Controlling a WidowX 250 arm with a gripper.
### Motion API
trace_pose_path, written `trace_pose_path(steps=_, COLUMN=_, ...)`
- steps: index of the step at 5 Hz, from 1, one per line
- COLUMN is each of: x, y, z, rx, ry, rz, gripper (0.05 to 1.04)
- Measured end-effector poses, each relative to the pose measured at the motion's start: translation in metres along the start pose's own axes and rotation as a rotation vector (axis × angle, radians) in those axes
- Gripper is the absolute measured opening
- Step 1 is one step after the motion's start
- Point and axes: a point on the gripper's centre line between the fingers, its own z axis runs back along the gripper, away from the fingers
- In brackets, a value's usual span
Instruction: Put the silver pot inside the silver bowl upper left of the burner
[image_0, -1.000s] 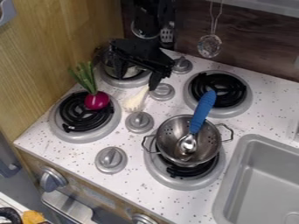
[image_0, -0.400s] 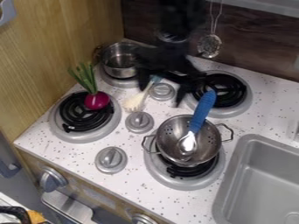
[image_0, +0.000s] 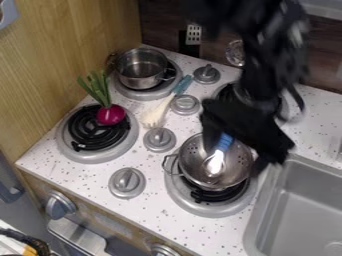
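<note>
Right now, your gripper (image_0: 234, 159) is spread wide over the silver bowl (image_0: 194, 170)

You've got its two fingers well apart, with the blue handle of the spoon (image_0: 215, 164) partly hidden behind the gripper. Your silver pot (image_0: 140, 72) sits upright on the back-left burner (image_0: 138, 95), near the wooden panel (image_0: 67, 45). The perforated bowl, spoon inside, rests on the front-right burner (image_0: 200, 210). You'll see a purple onion (image_0: 111, 115) on the front-left burner (image_0: 90, 157).

No text, label, number or sign can be read on anything here
</note>
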Motion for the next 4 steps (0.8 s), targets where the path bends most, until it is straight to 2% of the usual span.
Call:
trace_pose_path(steps=1, x=-0.007, y=-0.008, z=-0.017, rx=0.050, ry=-0.020, rz=-0.064, gripper=1.001)
trace_pose_path(steps=2, x=-0.010, y=-0.008, z=-0.030, rx=0.080, ry=-0.065, rz=-0.132, gripper=1.001)
trace_pose_path(steps=3, x=-0.009, y=-0.008, z=-0.046, rx=0.100, ry=-0.083, rz=-0.217, gripper=1.001)
trace_pose_path(steps=4, x=-0.007, y=-0.007, z=-0.051, rx=0.115, ry=-0.091, rz=-0.245, gripper=1.001)
